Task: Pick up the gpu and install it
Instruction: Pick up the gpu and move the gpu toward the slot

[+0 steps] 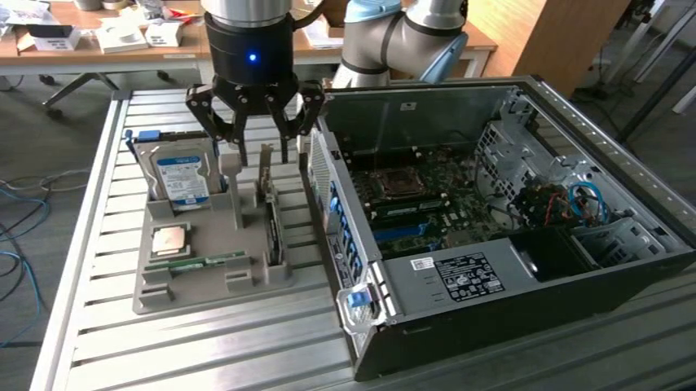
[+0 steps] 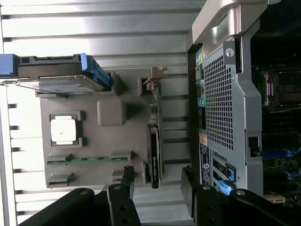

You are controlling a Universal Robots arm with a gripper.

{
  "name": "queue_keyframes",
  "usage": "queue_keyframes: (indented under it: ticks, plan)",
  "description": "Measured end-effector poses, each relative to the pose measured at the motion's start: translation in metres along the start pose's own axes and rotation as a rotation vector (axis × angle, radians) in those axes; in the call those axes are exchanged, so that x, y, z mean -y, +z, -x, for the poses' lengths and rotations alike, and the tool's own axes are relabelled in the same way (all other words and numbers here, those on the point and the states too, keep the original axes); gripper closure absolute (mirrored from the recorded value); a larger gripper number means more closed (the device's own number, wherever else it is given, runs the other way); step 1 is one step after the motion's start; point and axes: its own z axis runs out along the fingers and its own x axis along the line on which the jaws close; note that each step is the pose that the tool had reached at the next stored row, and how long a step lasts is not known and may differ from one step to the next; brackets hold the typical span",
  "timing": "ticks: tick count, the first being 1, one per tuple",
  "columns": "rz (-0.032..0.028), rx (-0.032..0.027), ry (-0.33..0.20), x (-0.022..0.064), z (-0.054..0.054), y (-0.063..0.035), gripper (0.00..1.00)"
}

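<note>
The gpu [image 1: 267, 213] is a thin dark card with a silver bracket. It stands on edge in a slot of the grey holder tray [image 1: 213, 287], on the side nearest the computer case. In the wrist view the gpu [image 2: 154, 141] lies directly ahead of the fingers. My gripper [image 1: 259, 151] hangs just above the card's far end, open, with nothing between its black fingers [image 2: 127, 178]. The gripper [image 2: 157, 181] straddles the line of the card without touching it.
The tray also holds a silver hard drive [image 1: 182, 176] with a blue-white label, a square processor [image 1: 169, 240] and a slim green memory stick [image 1: 197, 262]. The open computer case [image 1: 495, 269] lies on the exterior view's right, its motherboard [image 1: 419, 199] exposed. The slatted metal table [image 1: 218, 350] carries everything.
</note>
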Motion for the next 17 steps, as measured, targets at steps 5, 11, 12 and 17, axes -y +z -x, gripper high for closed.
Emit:
queue_keyframes:
  ticks: [5, 11, 12, 17]
  plan:
    - [0.0, 0.0, 0.0, 0.0004, 0.0, 0.0087, 0.47]
    - [0.0, 0.0, 0.0, 0.0008, 0.0, 0.0184, 0.47]
    - [0.0001, 0.0001, 0.0, 0.0009, 0.0, 0.0203, 0.47]
    - [0.0, -0.0001, 0.0, 0.0013, -0.001, 0.0292, 0.47]
